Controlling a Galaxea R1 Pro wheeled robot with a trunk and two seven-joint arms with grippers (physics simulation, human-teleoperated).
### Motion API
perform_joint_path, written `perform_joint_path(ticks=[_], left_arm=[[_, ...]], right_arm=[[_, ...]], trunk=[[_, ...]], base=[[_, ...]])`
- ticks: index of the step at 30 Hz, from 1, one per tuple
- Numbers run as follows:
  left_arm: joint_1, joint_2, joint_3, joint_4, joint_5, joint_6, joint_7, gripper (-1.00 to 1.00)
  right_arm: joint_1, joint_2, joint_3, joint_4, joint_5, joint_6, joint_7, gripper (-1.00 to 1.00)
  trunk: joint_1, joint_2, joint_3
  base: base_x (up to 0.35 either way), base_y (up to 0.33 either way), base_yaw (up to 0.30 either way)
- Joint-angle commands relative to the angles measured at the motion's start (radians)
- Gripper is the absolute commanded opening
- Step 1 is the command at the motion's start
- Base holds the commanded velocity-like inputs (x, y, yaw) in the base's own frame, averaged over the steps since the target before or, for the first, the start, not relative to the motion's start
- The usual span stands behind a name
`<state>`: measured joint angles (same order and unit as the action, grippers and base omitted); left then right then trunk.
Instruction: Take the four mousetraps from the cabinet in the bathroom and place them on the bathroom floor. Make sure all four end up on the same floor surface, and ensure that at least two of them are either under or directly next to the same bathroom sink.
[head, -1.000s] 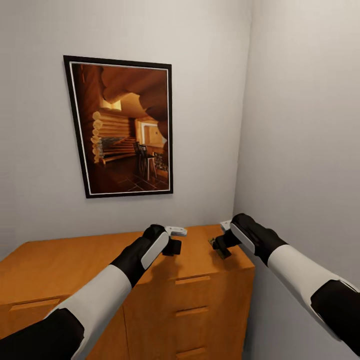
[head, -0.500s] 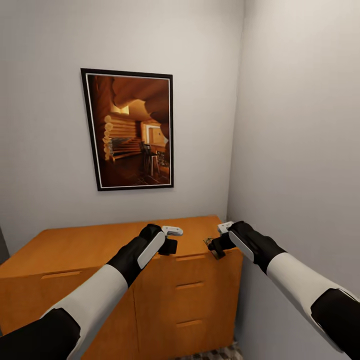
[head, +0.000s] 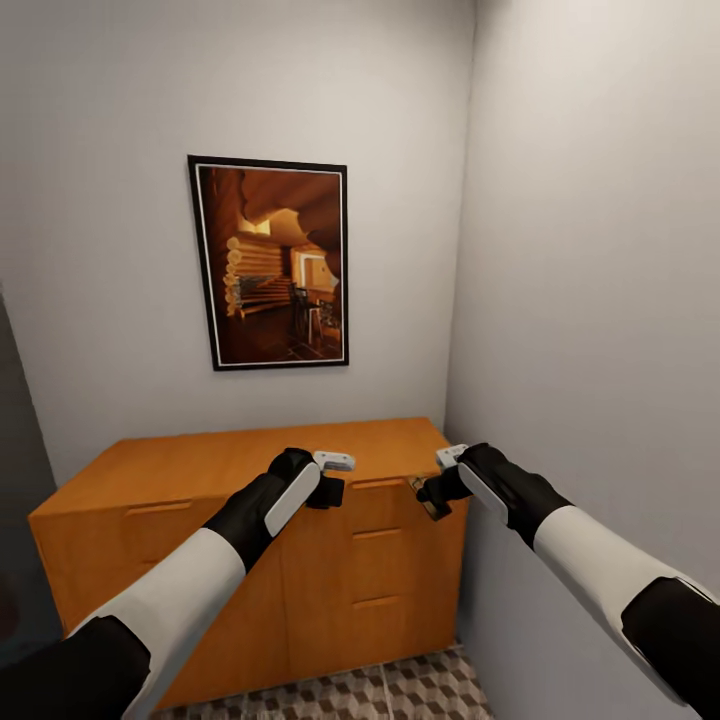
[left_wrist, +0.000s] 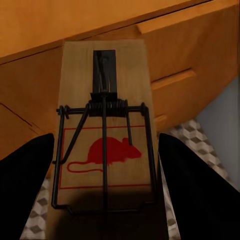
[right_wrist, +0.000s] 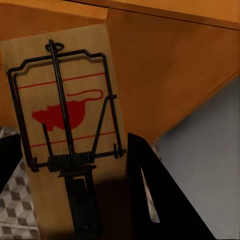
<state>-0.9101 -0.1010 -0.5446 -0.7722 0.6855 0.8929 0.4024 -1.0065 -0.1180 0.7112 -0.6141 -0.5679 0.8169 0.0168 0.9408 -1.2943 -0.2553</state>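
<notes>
The wide orange-brown wooden cabinet (head: 300, 520) is seen in a corner, w/ grey wall at its right edge. A strip of cube-pattern tiled floor (head: 400, 690) shows below. Both arms are held out in front of it. Left hand (head: 334, 478) is closed on a small flat wooden mousetrap (left_wrist: 105, 140); right hand (head: 432, 495) grips another mousetrap (right_wrist: 67, 135).

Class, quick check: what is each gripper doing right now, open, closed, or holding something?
Left gripper: jaws closed on a mousetrap.
Right gripper: jaws closed on another mousetrap.
</notes>
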Motion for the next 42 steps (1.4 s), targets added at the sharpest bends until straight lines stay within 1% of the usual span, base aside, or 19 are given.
perform_joint_path(ticks=[1, 8, 16, 18, 19, 21, 22, 23, 24, 26, 28, 30, 31, 32, 34, 35, 38, 40, 42], left_arm=[[-0.001, 0.001, -0.003, -0.001, 0.010, 0.001, 0.010, -1.00], [-0.001, 0.001, -0.003, 0.008, 0.012, -0.007, 0.009, -1.00], [0.000, 0.001, -0.003, 0.040, 0.013, -0.019, 0.003, -1.00], [0.004, 0.001, -0.002, 0.064, 0.011, -0.051, 0.001, -1.00], [0.006, 0.002, -0.003, 0.080, 0.010, -0.091, -0.001, -1.00], [0.008, 0.004, -0.003, 0.094, 0.010, -0.140, -0.004, -1.00], [0.009, 0.007, -0.004, 0.105, 0.009, -0.194, -0.013, -1.00], [0.009, 0.009, -0.005, 0.110, 0.009, -0.220, -0.019, -1.00], [0.010, 0.014, -0.007, 0.118, 0.008, -0.267, -0.037, -1.00], [0.011, 0.019, -0.009, 0.124, 0.004, -0.323, -0.078, -1.00], [0.011, 0.021, -0.010, 0.127, 0.001, -0.350, -0.110, -1.00], [0.011, 0.024, -0.012, 0.129, -0.005, -0.394, -0.170, -1.00], [0.011, 0.024, -0.013, 0.128, -0.008, -0.407, -0.181, -1.00], [0.011, 0.025, -0.016, 0.128, -0.017, -0.442, -0.198, -1.00], [0.012, 0.025, -0.020, 0.129, -0.030, -0.486, -0.209, -1.00], [0.014, 0.025, -0.024, 0.129, -0.045, -0.537, -0.218, -1.00], [0.019, 0.026, -0.032, 0.130, -0.070, -0.622, -0.228, -1.00], [0.023, 0.026, -0.035, 0.131, -0.080, -0.654, -0.232, -1.00], [0.024, 0.026, -0.037, 0.131, -0.084, -0.666, -0.232, -1.00]], right_arm=[[-0.001, -0.001, 0.005, -0.001, -0.002, 0.003, 0.000, -1.00], [-0.001, -0.002, 0.005, -0.001, -0.002, 0.005, -0.001, -1.00], [-0.001, -0.004, 0.003, 0.002, -0.005, 0.006, -0.001, -1.00], [0.000, -0.007, 0.002, 0.005, -0.005, 0.004, -0.002, -1.00], [0.005, -0.008, 0.002, 0.012, -0.005, 0.003, -0.002, -1.00], [0.011, -0.010, 0.002, 0.018, -0.003, 0.002, -0.001, -1.00], [0.018, -0.010, 0.002, 0.021, -0.003, 0.001, -0.001, -1.00], [0.020, -0.010, 0.002, 0.023, -0.002, 0.001, -0.002, -1.00], [0.026, -0.009, 0.002, 0.025, -0.001, -0.002, -0.002, -1.00], [0.039, -0.008, 0.002, 0.026, 0.002, -0.013, -0.003, -1.00], [0.052, -0.008, 0.002, 0.026, 0.003, -0.028, -0.004, -1.00], [0.080, -0.010, 0.002, 0.027, 0.005, -0.084, -0.004, -1.00], [0.087, -0.010, 0.002, 0.027, 0.005, -0.103, -0.004, -1.00], [0.100, -0.010, 0.002, 0.027, 0.006, -0.144, -0.003, -1.00], [0.111, -0.010, 0.002, 0.027, 0.007, -0.184, -0.003, -1.00], [0.119, -0.009, 0.002, 0.027, 0.008, -0.217, -0.003, -1.00], [0.127, -0.011, 0.002, 0.021, 0.010, -0.252, -0.002, -1.00], [0.129, -0.012, 0.002, 0.018, 0.010, -0.264, -0.002, -1.00], [0.130, -0.012, 0.002, 0.017, 0.010, -0.269, -0.002, -1.00]], trunk=[[-0.001, -0.001, -0.001], [-0.001, -0.001, -0.001], [-0.001, -0.001, -0.001], [-0.001, -0.001, -0.001], [-0.001, -0.001, -0.001], [-0.001, -0.001, -0.001], [-0.001, -0.001, -0.001], [-0.001, -0.001, -0.001], [-0.001, -0.001, -0.001], [-0.001, -0.001, -0.001], [-0.001, -0.001, -0.001], [-0.001, -0.001, -0.001], [-0.001, -0.001, -0.001], [-0.001, -0.001, -0.001], [-0.001, -0.001, -0.001], [-0.001, -0.001, -0.001], [-0.001, -0.001, -0.001], [-0.001, -0.001, -0.001], [-0.001, -0.001, -0.001]], base=[[-0.347, 0.000, 0.000], [-0.239, 0.000, 0.000], [-0.051, 0.000, 0.000], [-0.009, 0.000, 0.000], [-0.005, 0.000, 0.000], [-0.004, 0.000, 0.000], [-0.002, 0.000, 0.000], [-0.002, 0.000, 0.000], [-0.001, 0.000, 0.000], [0.000, 0.000, 0.000], [0.000, 0.000, 0.000], [0.000, 0.000, 0.000], [0.000, 0.000, 0.000], [0.000, 0.000, 0.000], [0.000, 0.000, 0.000], [0.000, 0.000, 0.000], [0.000, 0.000, 0.000], [0.000, 0.000, 0.000], [0.000, 0.000, 0.000]])
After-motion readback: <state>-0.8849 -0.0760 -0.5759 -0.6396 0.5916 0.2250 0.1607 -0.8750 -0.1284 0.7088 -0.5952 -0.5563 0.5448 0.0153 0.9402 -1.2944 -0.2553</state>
